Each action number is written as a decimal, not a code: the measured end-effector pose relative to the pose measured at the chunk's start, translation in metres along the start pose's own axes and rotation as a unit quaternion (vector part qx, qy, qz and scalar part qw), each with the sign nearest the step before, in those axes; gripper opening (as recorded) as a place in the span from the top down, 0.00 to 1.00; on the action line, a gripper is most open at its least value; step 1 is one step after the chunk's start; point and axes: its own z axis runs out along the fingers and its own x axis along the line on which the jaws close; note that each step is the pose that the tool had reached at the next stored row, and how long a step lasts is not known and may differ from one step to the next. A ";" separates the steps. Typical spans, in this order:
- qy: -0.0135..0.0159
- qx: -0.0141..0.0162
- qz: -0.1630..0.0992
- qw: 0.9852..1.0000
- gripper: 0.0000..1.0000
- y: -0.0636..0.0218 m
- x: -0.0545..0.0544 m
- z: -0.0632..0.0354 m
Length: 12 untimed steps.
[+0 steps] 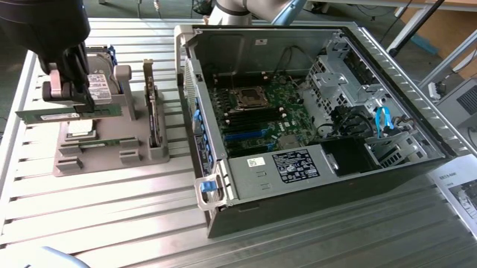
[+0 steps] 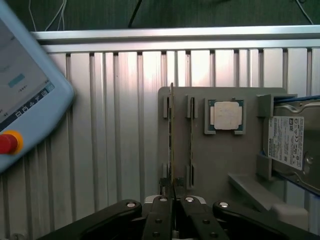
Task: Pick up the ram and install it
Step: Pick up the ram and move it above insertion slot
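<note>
Gripper [image 2: 172, 202] fingers sit closest in the wrist view, clenched on the thin top edge of the ram [image 2: 171, 130], which runs away from them edge-on over the grey parts holder [image 2: 210, 165]. From the exterior view, the gripper [image 1: 78, 103] has the green ram [image 1: 44, 116] gripped near its middle. The stick lies level just above the holder [image 1: 111, 159], at the exterior view's left. I cannot tell whether its lower edge is clear of the holder's posts.

To my eye this is the lift out of the holder. It wants a straight vertical pull with the stick kept level, so neither end catches. The upright expansion card [image 1: 153, 111] and the hard drive [image 1: 100, 84] stand near and deserve a wide berth. The open computer case [image 1: 417, 111] and its motherboard [image 1: 261, 111] are well apart, at the exterior view's right.
</note>
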 end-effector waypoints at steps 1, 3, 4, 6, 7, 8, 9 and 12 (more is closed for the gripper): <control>0.000 0.000 0.000 1.000 0.88 0.0000 0.000 -0.0017; 0.000 0.000 0.000 1.000 0.88 0.0001 0.000 -0.0054; 0.000 0.000 0.000 1.000 0.88 0.0001 0.000 -0.0070; 0.000 0.000 0.000 1.000 0.88 0.0001 0.000 -0.0106; 0.000 0.000 0.000 1.000 0.88 0.0002 0.000 -0.0120; 0.000 0.000 0.000 1.000 0.88 0.0002 0.000 -0.0135; 0.000 0.000 0.000 1.000 0.88 0.0002 0.000 -0.0151; 0.000 0.000 0.000 1.000 0.88 0.0003 0.000 -0.0195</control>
